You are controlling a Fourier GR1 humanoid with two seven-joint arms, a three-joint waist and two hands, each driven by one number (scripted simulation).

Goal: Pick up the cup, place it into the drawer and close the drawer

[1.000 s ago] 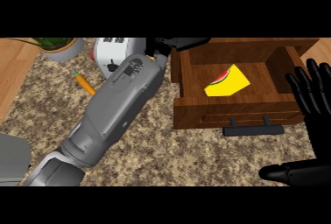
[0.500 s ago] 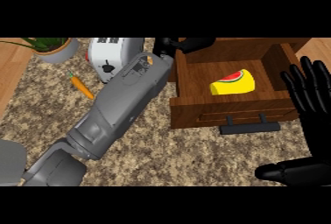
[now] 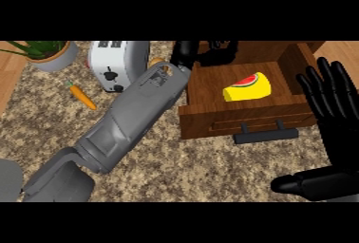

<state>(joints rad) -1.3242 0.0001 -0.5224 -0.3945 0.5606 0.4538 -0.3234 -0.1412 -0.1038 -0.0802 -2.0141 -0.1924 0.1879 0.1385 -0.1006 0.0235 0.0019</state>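
Speckled stone covers the tabletop [image 3: 210, 166], with wood showing at its left and right edges. Nearest to the viewer, at the right side, the right robot hand [image 3: 335, 109] rests with straight, relaxed fingers pointing up, holding nothing. Beside it stands the open wooden drawer [image 3: 238, 116] with its dark handle [image 3: 265, 135] facing the viewer. Inside lies a yellow cup [image 3: 247, 88] with a watermelon picture, on its side on the drawer floor.

Farther away, the left forearm crosses the view diagonally and the left robot hand [image 3: 186, 51] is at the back left corner of the drawer, apart from the cup. If its fingers are curled or straight, I cannot tell.

At the far left are a white toaster [image 3: 112, 64], a carrot [image 3: 84, 97] and a potted plant [image 3: 45, 52].

The placing seems done; closing remains. The next move probably asks a hand to come clear and push the drawer front inward.
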